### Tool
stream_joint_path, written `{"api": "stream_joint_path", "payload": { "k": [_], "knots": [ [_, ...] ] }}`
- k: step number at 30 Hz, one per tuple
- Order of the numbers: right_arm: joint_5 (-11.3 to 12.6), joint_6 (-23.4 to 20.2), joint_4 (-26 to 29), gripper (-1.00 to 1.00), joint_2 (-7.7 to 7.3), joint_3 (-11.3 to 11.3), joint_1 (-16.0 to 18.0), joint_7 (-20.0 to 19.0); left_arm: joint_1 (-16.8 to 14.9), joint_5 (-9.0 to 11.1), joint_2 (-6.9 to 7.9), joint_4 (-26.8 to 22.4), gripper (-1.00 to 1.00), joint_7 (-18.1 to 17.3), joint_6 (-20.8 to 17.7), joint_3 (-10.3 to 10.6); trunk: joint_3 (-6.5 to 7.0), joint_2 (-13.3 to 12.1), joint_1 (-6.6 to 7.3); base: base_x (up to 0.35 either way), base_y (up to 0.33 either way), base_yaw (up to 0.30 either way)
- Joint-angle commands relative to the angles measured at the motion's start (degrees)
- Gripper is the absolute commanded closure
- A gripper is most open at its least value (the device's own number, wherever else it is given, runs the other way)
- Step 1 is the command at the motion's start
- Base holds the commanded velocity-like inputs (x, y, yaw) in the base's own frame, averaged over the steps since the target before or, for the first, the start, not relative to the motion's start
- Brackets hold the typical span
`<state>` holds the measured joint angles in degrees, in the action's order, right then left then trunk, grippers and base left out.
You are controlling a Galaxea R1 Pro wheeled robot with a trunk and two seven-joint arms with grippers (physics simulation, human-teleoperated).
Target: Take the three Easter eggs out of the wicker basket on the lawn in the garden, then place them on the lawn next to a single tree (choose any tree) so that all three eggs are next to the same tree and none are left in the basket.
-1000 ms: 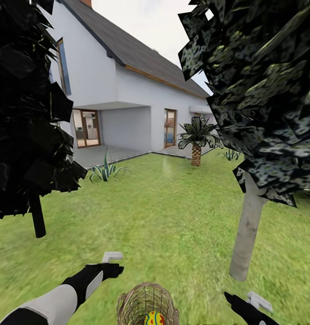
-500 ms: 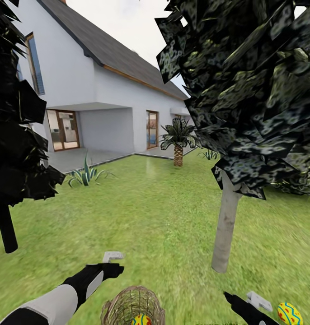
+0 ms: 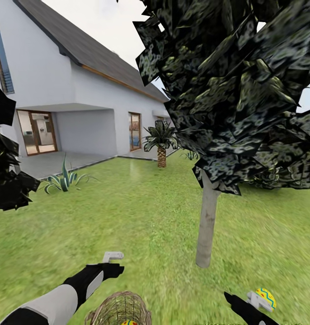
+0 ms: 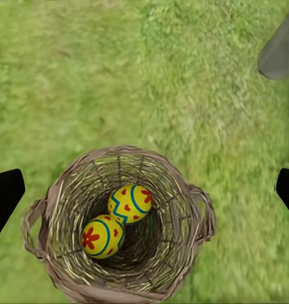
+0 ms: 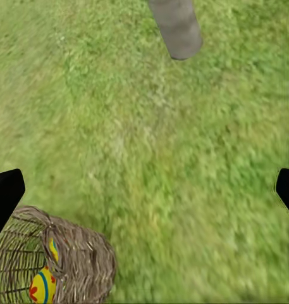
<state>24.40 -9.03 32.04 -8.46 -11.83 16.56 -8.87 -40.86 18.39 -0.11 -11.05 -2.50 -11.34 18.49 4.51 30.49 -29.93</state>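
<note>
Panning rightward, the head camera has slid house and tree (image 3: 207,225) leftward. Two eggs (image 4: 117,218) lie in the basket (image 4: 182,253) directly beneath the left gripper (image 4: 144,190), fingers spread, nearer than the right gripper (image 5: 144,187), also spread.

From your head camera the wicker basket (image 3: 119,311) is cut off by the near edge, so just a sliver of one egg (image 3: 128,322) inside it shows. The right claw (image 3: 256,301) overlaps the egg on the lawn (image 3: 266,297), hiding part of it. The tree (image 3: 207,221) loses its crown past the top and right edges.
</note>
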Motion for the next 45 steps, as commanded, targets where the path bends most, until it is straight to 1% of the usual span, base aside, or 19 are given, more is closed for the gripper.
{"api": "stream_joint_path", "payload": {
  "k": [1, 11, 19, 27, 45],
  "knots": [
    [0.37, -0.38, 0.04, -1.00, 0.03, -0.25, 0.02, -0.27, -0.01, 0.59, 0.03, -0.05, -1.00, -0.02, -0.27, 0.32, 0.04, 0.03, -0.02, 0.000, 0.000, -0.243],
    [0.22, -0.38, 0.04, -1.00, 0.03, -0.13, 0.02, -0.35, -0.01, 0.64, 0.14, -0.10, -1.00, -0.22, -0.32, 0.32, 0.61, 0.03, -0.02, 0.000, 0.023, -0.178],
    [0.32, -0.38, 0.04, -1.00, 0.03, -0.14, 0.02, -0.33, -0.01, 0.62, 0.03, -0.06, -1.00, -0.30, -0.35, 0.32, 0.80, 0.03, -0.02, -0.019, 0.107, -0.029],
    [0.34, -0.38, 0.04, -1.00, 0.03, -0.17, 0.02, -0.30, -0.01, 0.60, -0.08, -0.04, -1.00, -0.31, -0.35, 0.32, 1.11, 0.03, -0.02, -0.066, 0.013, -0.025],
    [0.37, -0.38, 0.04, -1.00, 0.03, -0.17, 0.04, -0.28, -0.01, 0.64, -0.17, -0.02, -1.00, -0.15, -0.42, 0.32, 1.15, 0.03, -0.02, -0.007, 0.001, -0.002]
  ]
}}
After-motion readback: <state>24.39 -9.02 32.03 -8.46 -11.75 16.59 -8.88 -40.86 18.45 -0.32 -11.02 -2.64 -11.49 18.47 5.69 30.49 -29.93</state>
